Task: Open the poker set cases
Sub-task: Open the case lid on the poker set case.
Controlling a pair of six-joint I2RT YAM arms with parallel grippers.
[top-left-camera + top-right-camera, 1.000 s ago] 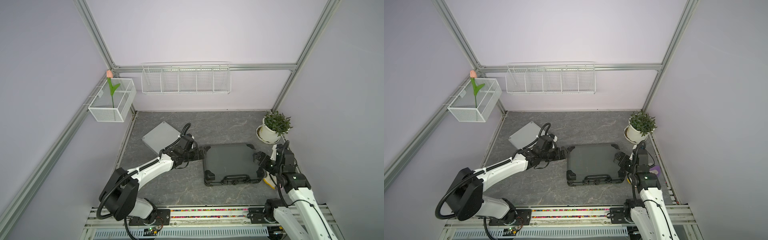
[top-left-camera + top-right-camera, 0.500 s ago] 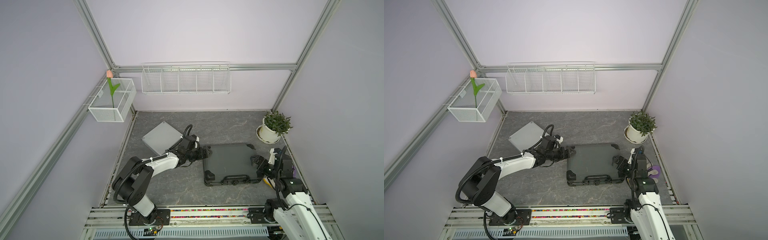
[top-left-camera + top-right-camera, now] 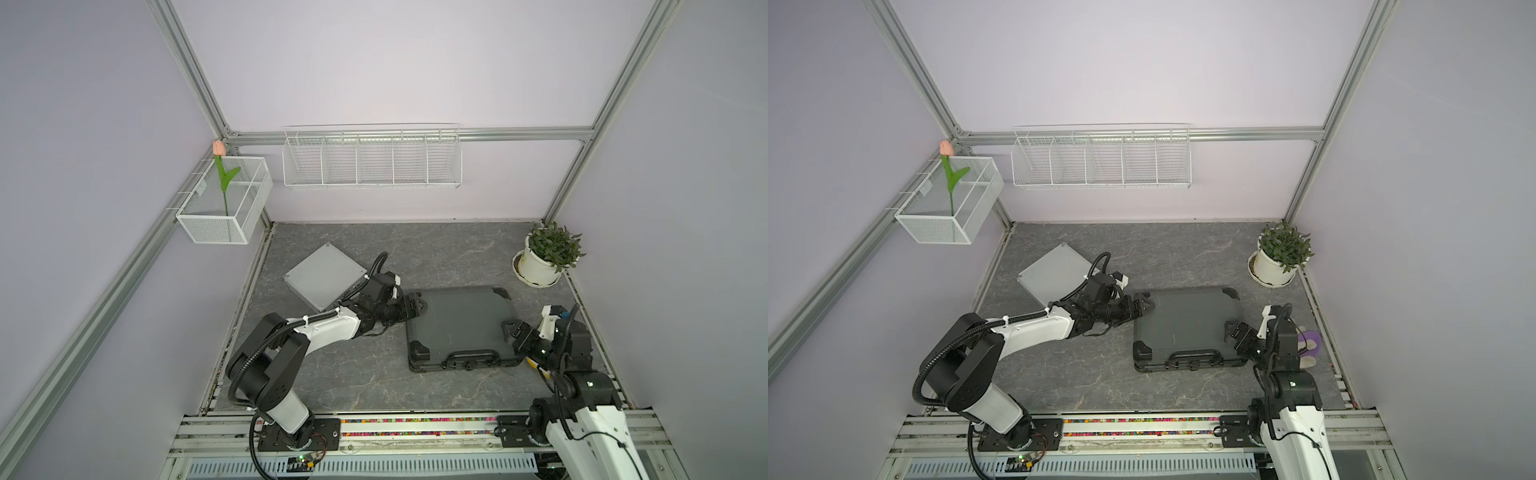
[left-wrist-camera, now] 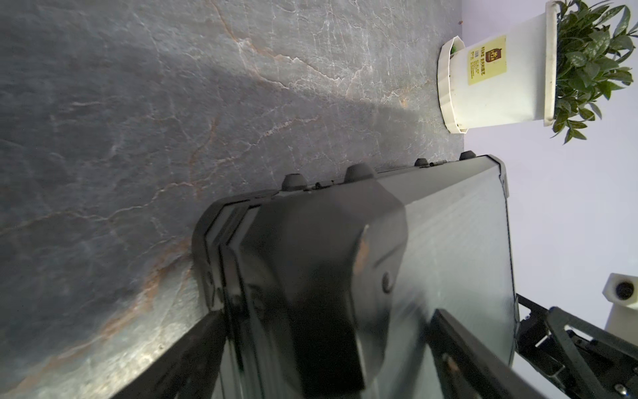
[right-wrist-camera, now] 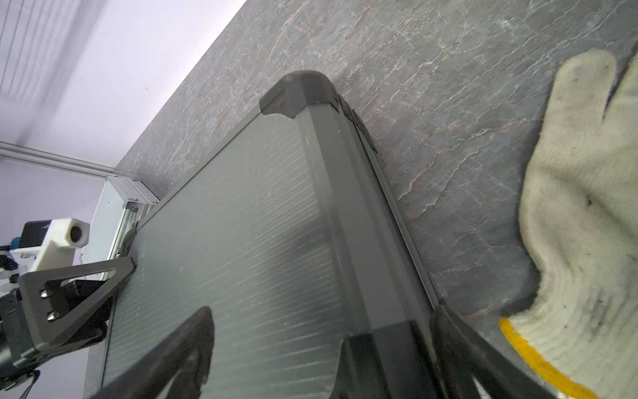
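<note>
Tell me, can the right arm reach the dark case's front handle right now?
Probably yes: the right gripper is open at the right edge of the dark case, whose handle lies uncovered.

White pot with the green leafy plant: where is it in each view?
A top view: white pot with green leafy plant, far right corner of the table.
A top view: pot, same corner.
Left wrist: pot beyond the dark grey ribbed plastic case, by the wall.
Right wrist: not in it.
Shared landmark: that case.

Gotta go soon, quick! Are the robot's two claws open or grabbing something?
Left gripper: open, jaws astride the dark grey case's far corner.
Right gripper: open, jaws astride that case's side edge.
</note>
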